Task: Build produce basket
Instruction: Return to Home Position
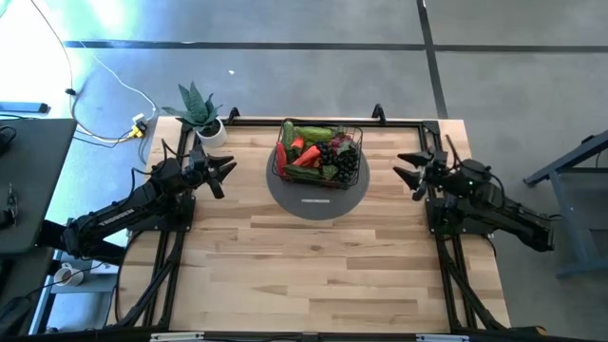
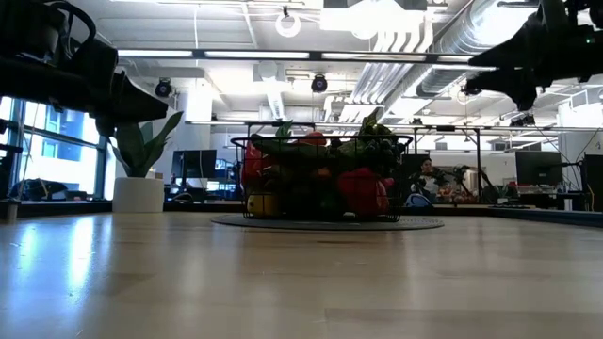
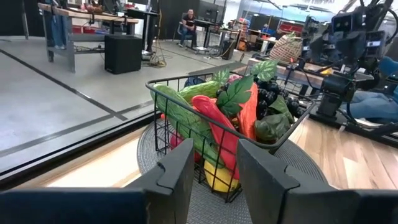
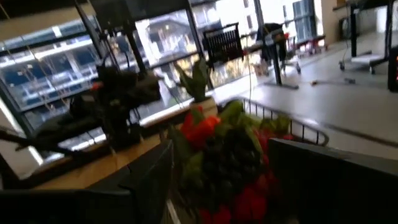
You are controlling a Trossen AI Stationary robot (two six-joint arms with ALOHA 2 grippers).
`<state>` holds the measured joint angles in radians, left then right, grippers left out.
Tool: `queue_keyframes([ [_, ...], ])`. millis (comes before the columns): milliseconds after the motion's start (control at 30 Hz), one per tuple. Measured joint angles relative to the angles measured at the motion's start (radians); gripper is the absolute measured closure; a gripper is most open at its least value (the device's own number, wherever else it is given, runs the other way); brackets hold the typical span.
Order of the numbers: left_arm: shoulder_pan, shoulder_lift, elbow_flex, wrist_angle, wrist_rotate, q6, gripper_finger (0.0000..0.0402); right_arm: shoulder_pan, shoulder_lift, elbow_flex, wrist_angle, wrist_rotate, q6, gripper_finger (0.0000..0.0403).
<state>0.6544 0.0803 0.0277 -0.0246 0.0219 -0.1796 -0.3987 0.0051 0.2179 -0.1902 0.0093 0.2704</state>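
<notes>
The black wire basket (image 1: 360, 144) stands on a round grey mat (image 1: 318, 199) at the far middle of the table. It is heaped with produce (image 1: 316, 152): green cucumbers, red and orange peppers, dark grapes, leaves. My left gripper (image 1: 228, 173) hovers left of the basket, pointing level at it, mostly shut and holding nothing (image 3: 214, 177). My right gripper (image 1: 404, 176) hovers right of the basket, also level but open, with nothing between its fingers (image 4: 217, 180). Both stand clear of the basket.
A potted green plant (image 1: 201, 116) stands at the table's far left corner, just behind my left gripper. A black frame rail (image 1: 323, 123) runs along the table's far edge behind the basket. Bare wooden tabletop (image 1: 313, 275) lies between the mat and the near edge.
</notes>
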Motion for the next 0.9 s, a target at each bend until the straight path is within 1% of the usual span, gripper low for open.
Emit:
queue_keyframes([
  [167,0.0,0.0,0.0,0.0,0.0,0.0,0.0292,0.0,0.0,0.0,-0.066,-0.041,-0.013,0.016],
  [367,0.0,0.0,0.0,0.0,0.0,0.0,0.0292,0.0,0.0,-0.004,-0.074,-0.047,-0.017,0.016],
  [467,0.0,0.0,0.0,0.0,0.0,0.0,0.0292,0.0,0.0,-0.036,-0.061,-0.052,-0.011,0.016],
  [633,0.0,0.0,0.001,0.0,0.0,0.0,0.0292,0.0,0.0,-0.115,-0.032,-0.101,0.029,0.016],
  [767,0.0,0.0,0.001,0.0,0.0,0.0,0.0292,0.0,0.005,-0.133,-0.022,-0.097,0.038,0.016],
  [900,0.0,0.0,0.001,0.0,-0.001,0.0,0.0292,0.0,0.009,-0.132,-0.034,-0.041,0.05,0.016],
])
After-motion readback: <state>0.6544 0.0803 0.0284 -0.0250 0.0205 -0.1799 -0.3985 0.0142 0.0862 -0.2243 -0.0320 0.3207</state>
